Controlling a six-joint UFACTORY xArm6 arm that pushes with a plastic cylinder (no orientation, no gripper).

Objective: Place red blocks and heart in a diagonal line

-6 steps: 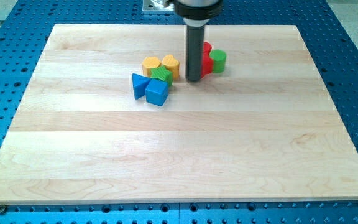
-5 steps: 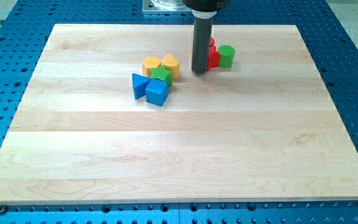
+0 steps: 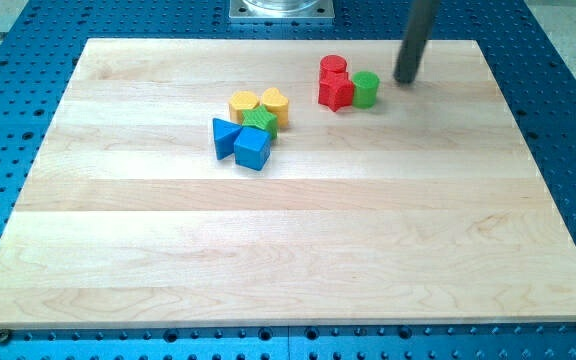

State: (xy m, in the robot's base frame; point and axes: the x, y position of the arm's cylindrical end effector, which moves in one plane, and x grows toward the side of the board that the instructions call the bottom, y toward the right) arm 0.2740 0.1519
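Observation:
Two red blocks sit near the view's top centre: a red cylinder (image 3: 333, 68) and, touching it just below, a red star-like block (image 3: 337, 92). A green cylinder (image 3: 366, 89) touches the red star's right side. A yellow heart (image 3: 275, 104) lies to the left in a cluster with a yellow hexagon (image 3: 244, 105), a green star (image 3: 260, 122), a blue triangle (image 3: 226, 137) and a blue cube (image 3: 253, 148). My tip (image 3: 406, 79) is on the board to the right of the green cylinder, a small gap away, touching no block.
The wooden board (image 3: 288, 250) lies on a blue perforated table (image 3: 568, 120). A grey metal mount (image 3: 281, 9) stands at the view's top edge, behind the board.
My tip moved from left of the red blocks to the right, past the green cylinder. The red blocks and green cylinder shifted slightly up and right before it left them.

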